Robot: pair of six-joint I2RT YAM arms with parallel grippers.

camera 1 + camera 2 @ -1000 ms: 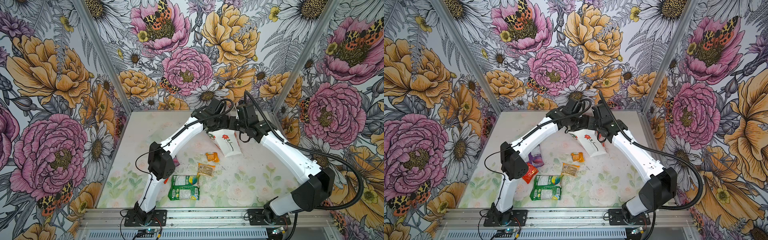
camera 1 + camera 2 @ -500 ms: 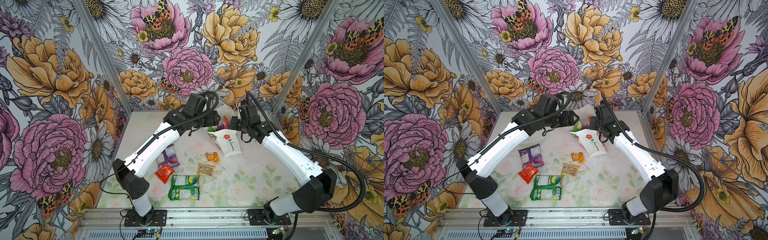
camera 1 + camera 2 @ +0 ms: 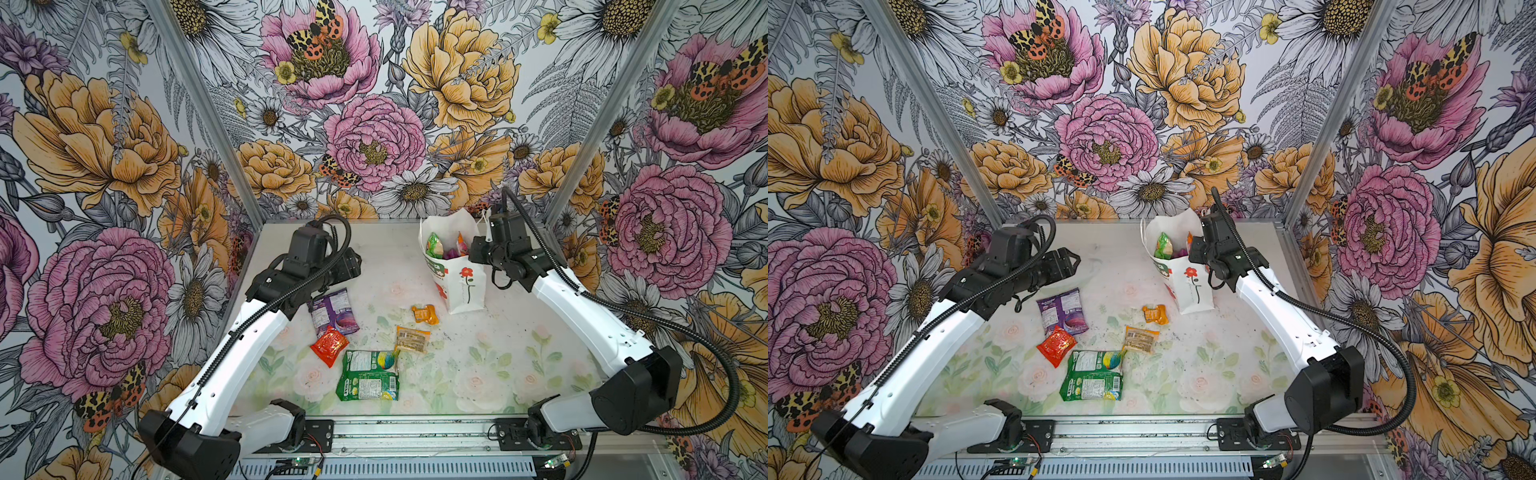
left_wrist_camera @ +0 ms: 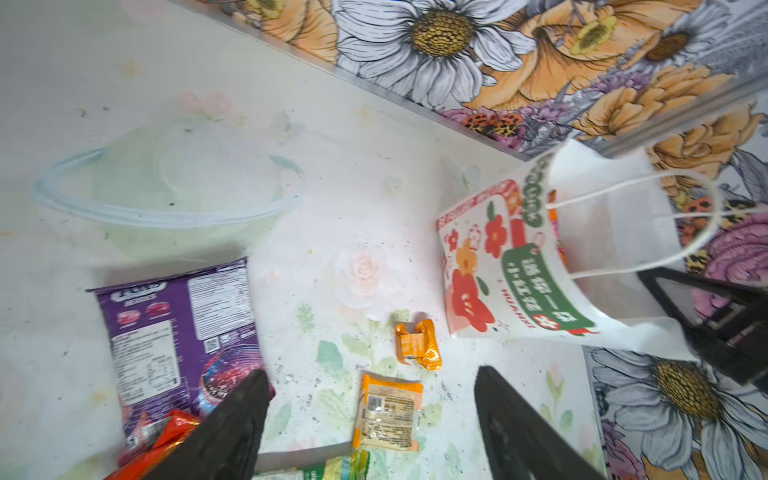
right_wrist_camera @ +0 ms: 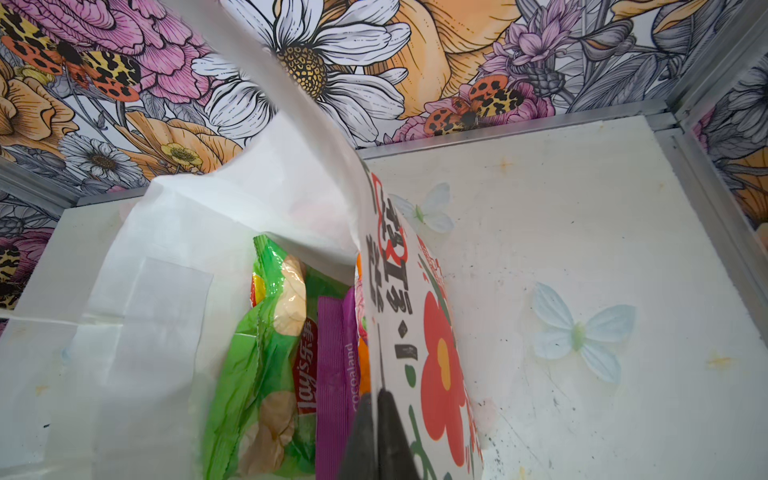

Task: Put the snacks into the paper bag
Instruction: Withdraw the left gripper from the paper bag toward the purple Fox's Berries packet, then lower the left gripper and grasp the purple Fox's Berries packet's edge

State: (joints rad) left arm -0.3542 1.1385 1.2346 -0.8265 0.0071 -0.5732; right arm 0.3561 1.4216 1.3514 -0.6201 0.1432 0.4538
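The right tool (image 5: 376,415) is clenched on the printed wall of the paper bag (image 3: 465,286), pinching it just below the rim. The bag stands right of centre, towards the back of the bench (image 3: 478,365), in both top views, with its mouth open. The left tool (image 4: 370,372) is released, its fingers (image 4: 232,428) spread wide with nothing between them. In both top views it hangs over the bench left of centre, well apart from the bag.

In the right wrist view, a green chips bag (image 5: 270,353) inside the bag reads "Lay's" with Chinese characters on a red patch. Beside it, a purple packet (image 5: 332,353) reads "cocoaland". A sliver of orange packet (image 5: 363,365) shows against the bag wall. The bag's side carries red flowers and Chinese characters on a green band (image 4: 540,286).

Five snacks lie on the bench in the middle of the top views:
- a second purple packet (image 3: 334,311), its label too blurred to read
- a red packet (image 3: 329,345) touching it
- a green packet (image 3: 369,374)
- two small orange-yellow packets (image 3: 424,313) (image 3: 411,338) nearer the bag
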